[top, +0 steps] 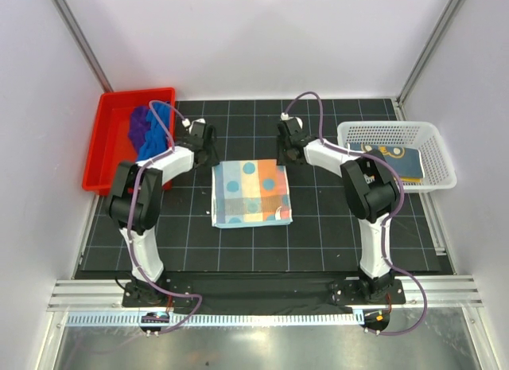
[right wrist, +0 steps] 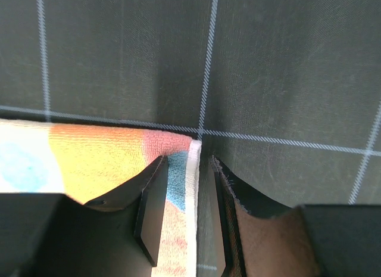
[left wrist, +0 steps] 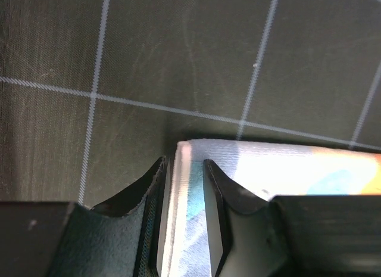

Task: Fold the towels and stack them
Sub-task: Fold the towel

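Lying flat in the middle of the frame in the top view is the spotty towel [top: 250, 193], folded into a neat square on the black mat [top: 318, 227]. It has blue dots and orange, yellow and pale stripes.

The left gripper [top: 213, 159] sits at the towel's upper left corner. In its own camera, its two fingers stand on each side of the towel's edge, very close to it. I cannot tell if they are squeezing it.

The right gripper [top: 282, 157] sits at the upper right corner. Its jaws are apart over the edge, and one finger has a dark gap beside the cloth.

The blue towel [top: 155, 135] and purple towel [top: 139, 123] lie bunched in the red tray [top: 103, 147], upper left. A folded cloth [top: 394, 159] lies in the white basket [top: 390, 131], right.
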Tool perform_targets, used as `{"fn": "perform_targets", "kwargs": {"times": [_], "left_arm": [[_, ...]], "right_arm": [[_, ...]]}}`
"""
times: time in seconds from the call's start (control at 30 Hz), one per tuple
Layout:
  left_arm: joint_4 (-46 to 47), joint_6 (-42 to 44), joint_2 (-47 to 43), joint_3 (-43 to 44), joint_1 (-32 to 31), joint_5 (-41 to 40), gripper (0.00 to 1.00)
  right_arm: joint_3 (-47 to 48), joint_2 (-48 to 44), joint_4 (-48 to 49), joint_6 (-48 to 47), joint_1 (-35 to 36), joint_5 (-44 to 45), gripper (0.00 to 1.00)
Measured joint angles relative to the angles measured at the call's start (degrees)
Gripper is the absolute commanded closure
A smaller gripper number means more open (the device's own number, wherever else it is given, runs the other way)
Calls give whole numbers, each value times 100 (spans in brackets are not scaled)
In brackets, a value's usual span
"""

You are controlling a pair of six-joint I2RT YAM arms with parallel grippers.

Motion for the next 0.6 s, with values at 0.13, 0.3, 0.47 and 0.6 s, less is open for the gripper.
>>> {"fn": "perform_targets", "kwargs": {"times": [0.13,0.3,0.47,0.6], "left_arm": [[-20,66,155,31,68,15,67],[-26,101,315,127,177,111,67],[-24,157,391,234,210,181,66],[-4,199,413,249,210,275,64]], "right_arm": [[81,155,-11,-9,-44,-52,60],[186,247,20,-35,-90,-116,60],[223,275,17,-83,-107,-138,60],[262,302,22,-111,-107,-149,61]]}}
